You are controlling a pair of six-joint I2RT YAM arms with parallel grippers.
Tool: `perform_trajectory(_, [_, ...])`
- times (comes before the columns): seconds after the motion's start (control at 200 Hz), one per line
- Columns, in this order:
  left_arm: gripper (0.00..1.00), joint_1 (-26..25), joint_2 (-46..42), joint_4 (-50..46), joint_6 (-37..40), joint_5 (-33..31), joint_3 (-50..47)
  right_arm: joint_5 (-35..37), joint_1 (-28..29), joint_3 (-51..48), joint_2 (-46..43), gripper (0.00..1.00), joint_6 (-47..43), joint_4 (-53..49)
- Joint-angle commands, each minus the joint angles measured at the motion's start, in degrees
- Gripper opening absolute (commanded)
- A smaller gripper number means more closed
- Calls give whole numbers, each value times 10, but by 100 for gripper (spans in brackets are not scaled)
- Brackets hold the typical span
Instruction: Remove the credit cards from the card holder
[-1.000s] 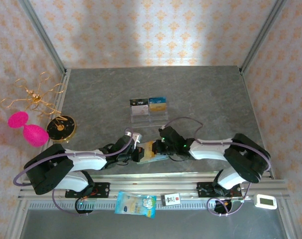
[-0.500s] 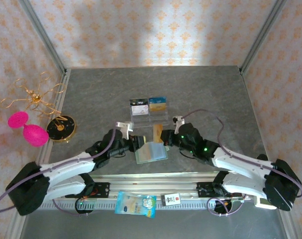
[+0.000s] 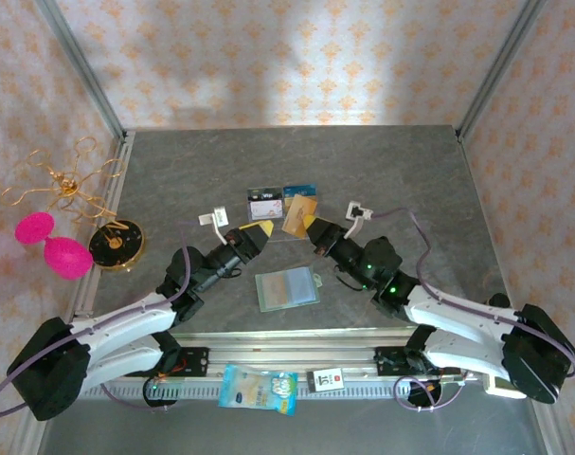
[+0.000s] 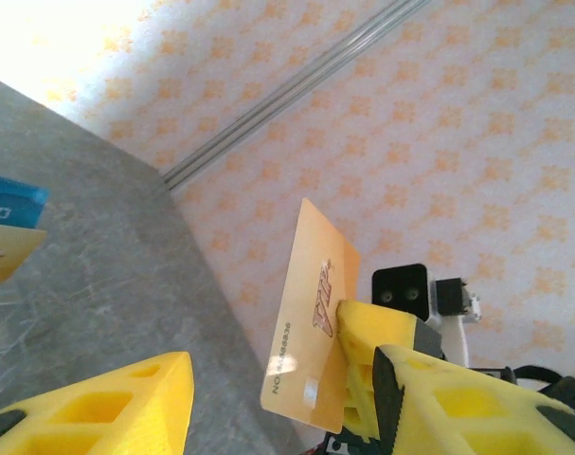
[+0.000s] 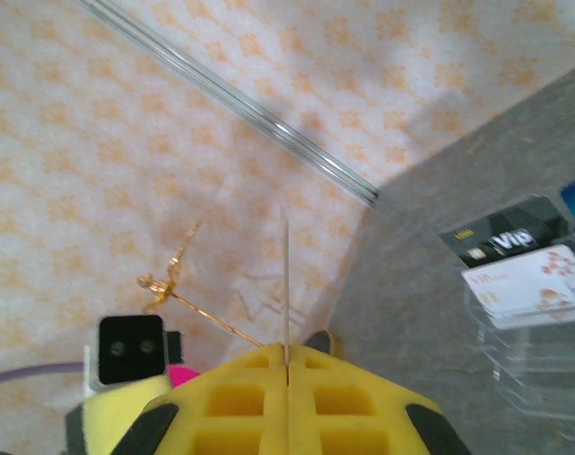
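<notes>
The sage-green card holder (image 3: pixel 287 287) lies open and flat on the table, near the front edge between the arms. My right gripper (image 3: pixel 313 224) is raised behind it, by the clear rack, shut on a gold credit card (image 3: pixel 299 214). In the right wrist view that card (image 5: pixel 286 275) stands edge-on out of the closed right gripper (image 5: pixel 287 365). My left gripper (image 3: pixel 261 230) faces it from the left, open. In the left wrist view the gold card (image 4: pixel 311 313) hangs between the spread fingers of the left gripper (image 4: pixel 278 417), pinched only by the right gripper's fingertips (image 4: pixel 377 332).
A clear acrylic rack (image 3: pixel 282 220) stands just behind both grippers, holding a dark card (image 5: pixel 500 239), a whitish card (image 5: pixel 524 284) and a blue card (image 3: pixel 301 190). A gold wire ornament (image 3: pixel 64 180), pink shapes (image 3: pixel 55 246) and a black disc (image 3: pixel 115 244) sit at the left edge.
Both grippers have left the card holder and moved back toward the rack. The right one drew a gold card out with it. The left one let go and opened.
</notes>
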Motion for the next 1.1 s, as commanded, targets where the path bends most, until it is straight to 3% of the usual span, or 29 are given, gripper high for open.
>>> perform_trajectory(0.0, [51, 1, 11, 80, -23, -4, -3, 4, 11, 17, 11, 0, 22, 76])
perform_trajectory(0.265, [44, 2, 31, 130, -37, 9, -9, 4, 39, 49, 47, 0, 2, 74])
perform_trajectory(0.39, [33, 1, 33, 134, -41, 19, -9, 7, 42, 54, 60, 0, 2, 88])
perform_trajectory(0.636, [23, 0, 46, 159, -57, 35, -8, 32, 50, 63, 80, 0, -2, 103])
perform_trajectory(0.936, [17, 1, 43, 142, -49, 24, -3, 22, 54, 77, 105, 0, -7, 78])
perform_trajectory(1.036, [0, 3, 34, 111, -25, 23, 9, 11, 54, 77, 103, 0, -10, 58])
perform_trajectory(1.096, [0, 8, 25, 78, -2, 30, 23, -9, 53, 87, 94, 1, -26, 20])
